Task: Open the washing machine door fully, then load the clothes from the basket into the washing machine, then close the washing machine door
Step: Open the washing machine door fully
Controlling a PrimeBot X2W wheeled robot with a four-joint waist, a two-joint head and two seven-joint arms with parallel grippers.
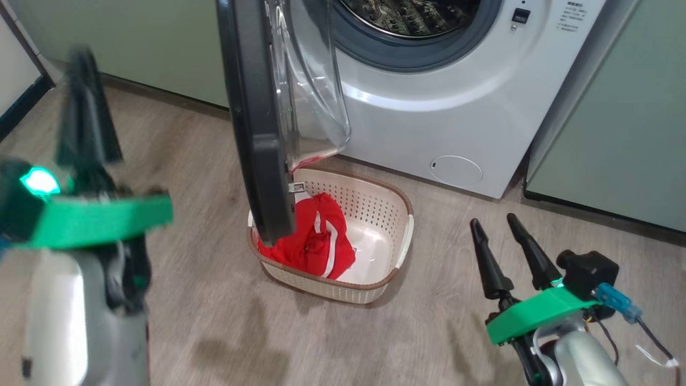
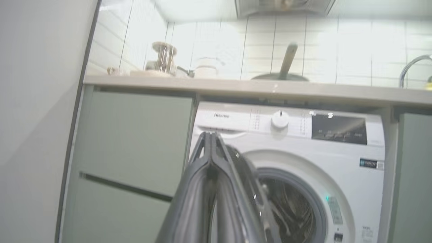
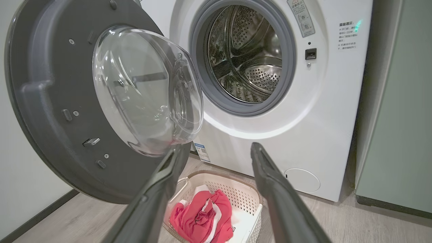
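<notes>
The washing machine point(image 1: 455, 107) stands with its steel drum exposed. Its black-rimmed washing machine door point(image 1: 257, 134) hangs open, edge-on in the head view and face-on point(image 3: 50, 101) in the right wrist view. On the floor under the door sits the cream basket point(image 1: 375, 289) with red, white-striped clothes point(image 1: 316, 241) inside. My left gripper point(image 1: 83, 56) is blurred, raised left of the door, its fingers pressed together point(image 2: 210, 135) on nothing. Right of the basket, my right gripper point(image 1: 493, 221) is open and empty above the floor, aimed over the basket point(image 3: 249, 199) toward the machine.
Pale green cabinets point(image 1: 616, 107) flank the machine on both sides. A countertop point(image 2: 236, 84) with kitchenware runs above it. A small round white flap point(image 1: 455, 170) sits low on the machine's front. Wooden floor point(image 1: 214, 321) surrounds the basket.
</notes>
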